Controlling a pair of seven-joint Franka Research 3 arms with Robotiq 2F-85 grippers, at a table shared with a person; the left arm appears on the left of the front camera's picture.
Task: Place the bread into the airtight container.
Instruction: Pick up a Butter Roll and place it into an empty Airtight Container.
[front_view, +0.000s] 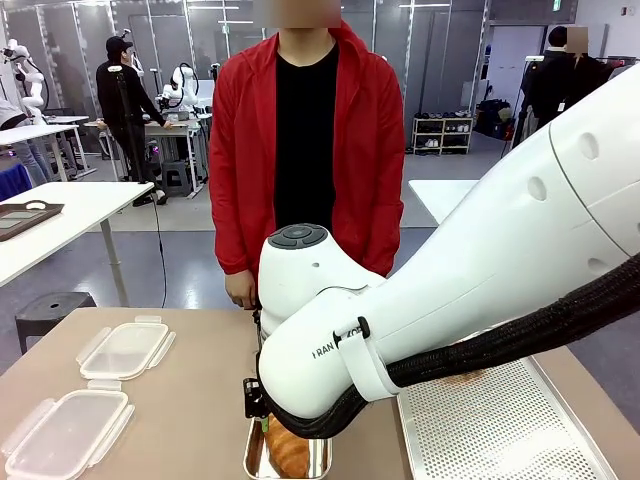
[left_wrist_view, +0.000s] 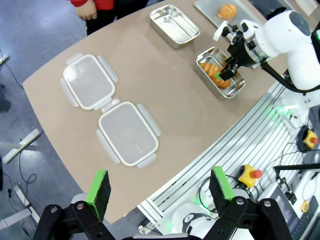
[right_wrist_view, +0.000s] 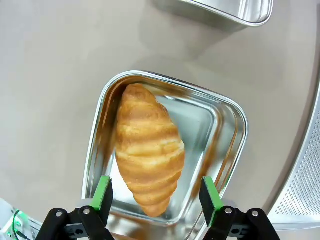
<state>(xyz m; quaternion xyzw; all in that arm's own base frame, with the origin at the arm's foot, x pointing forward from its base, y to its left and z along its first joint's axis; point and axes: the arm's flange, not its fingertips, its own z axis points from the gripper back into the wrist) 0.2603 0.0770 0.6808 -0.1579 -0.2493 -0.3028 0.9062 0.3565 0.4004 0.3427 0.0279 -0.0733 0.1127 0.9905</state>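
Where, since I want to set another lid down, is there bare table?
The widest bare stretch of table runs between the two clear lids and the empty steel container. Crowded: the right side, where the right gripper hangs over the croissant in its container, beside the perforated tray.

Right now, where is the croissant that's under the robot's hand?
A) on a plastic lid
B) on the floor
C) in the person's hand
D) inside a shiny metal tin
D: the croissant lies inside the metal tin, with the right gripper open above it.
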